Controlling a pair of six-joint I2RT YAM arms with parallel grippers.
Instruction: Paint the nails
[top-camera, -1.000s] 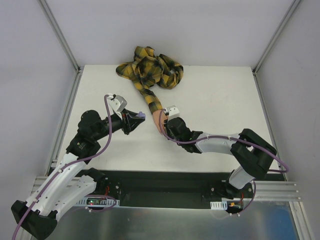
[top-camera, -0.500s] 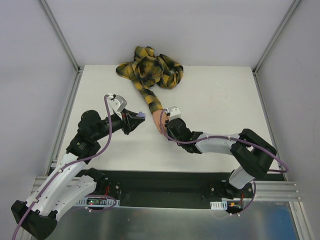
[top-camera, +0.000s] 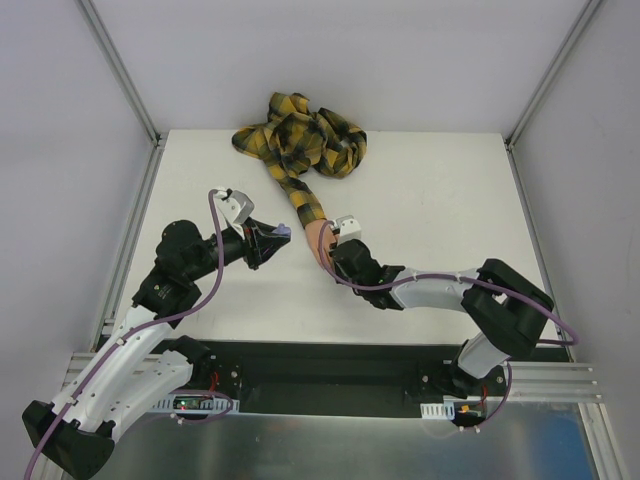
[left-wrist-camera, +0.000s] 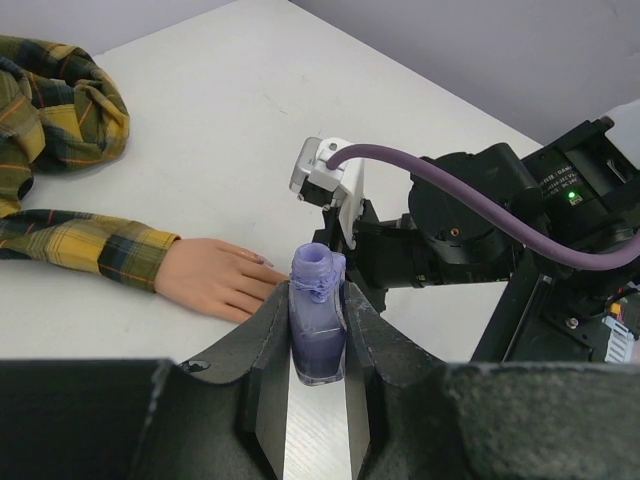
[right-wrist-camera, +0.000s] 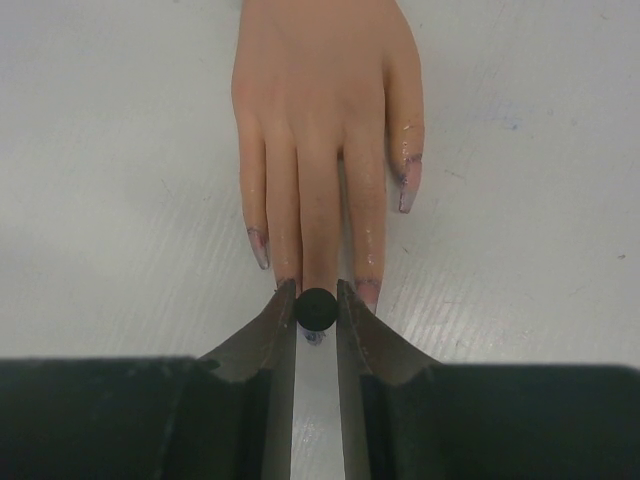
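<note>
Painting looked to be the step in hand. The right end effector (right-wrist-camera: 316, 300) was clenched on the brush (right-wrist-camera: 316, 309), of which mostly the round black cap end showed, poised right over the tip of the middle finger of the hand (right-wrist-camera: 320, 120). That hand lay palm down on the desk (right-wrist-camera: 520, 250), its plaid sleeve (left-wrist-camera: 80, 245) trailing away. The nails (right-wrist-camera: 406, 190) at the fingertips showed patchy pinkish-purple, but the middle one was hidden behind the cap. To the side, the left end effector (left-wrist-camera: 315, 292) gripped the uncapped bottle (left-wrist-camera: 317, 340) upright, near the hand but apart from it. The next move probably called for a short, light stroke along that nail, then a sideways shift to a neighbouring finger.
</note>
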